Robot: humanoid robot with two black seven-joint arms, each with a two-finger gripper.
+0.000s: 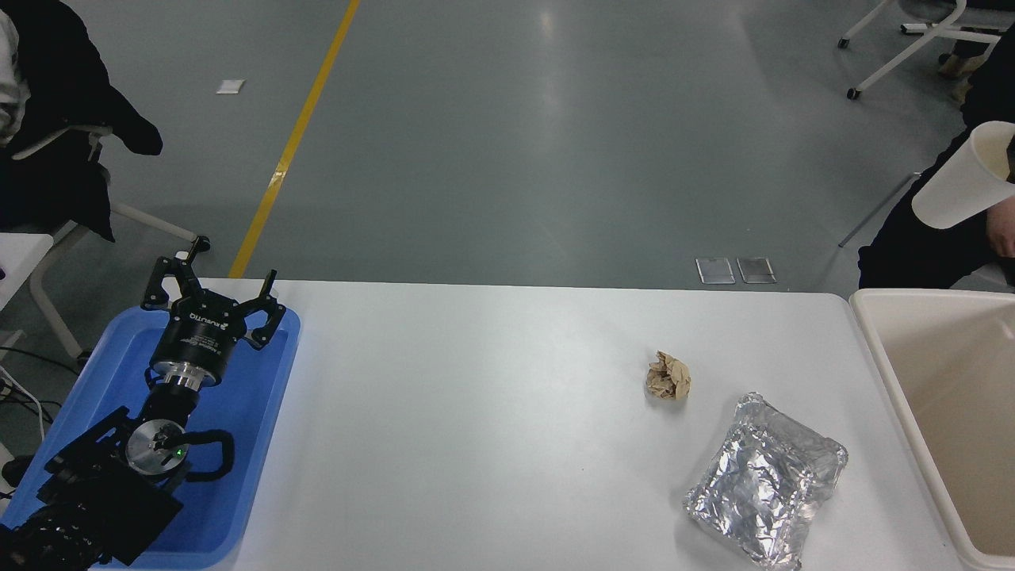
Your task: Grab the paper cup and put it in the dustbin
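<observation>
Head view: the paper cup (963, 178) hangs tilted in the air at the right edge of the frame, above the dustbin (880, 349).

The cup's cream mouth faces up and right, cut off by the frame edge; the right gripper is out of view, so what holds the cup cannot be told; the dustbin fills the lower right corner; on the white table (476, 412) a crumpled brown paper ball (668, 375) lies just above and left of a foil packet (765, 480); at lower left the left gripper (212, 297) is parked over a blue tray (262, 444), fingers spread, pinching nothing; a person's dark sleeve (928, 238) shows behind the cup.
</observation>
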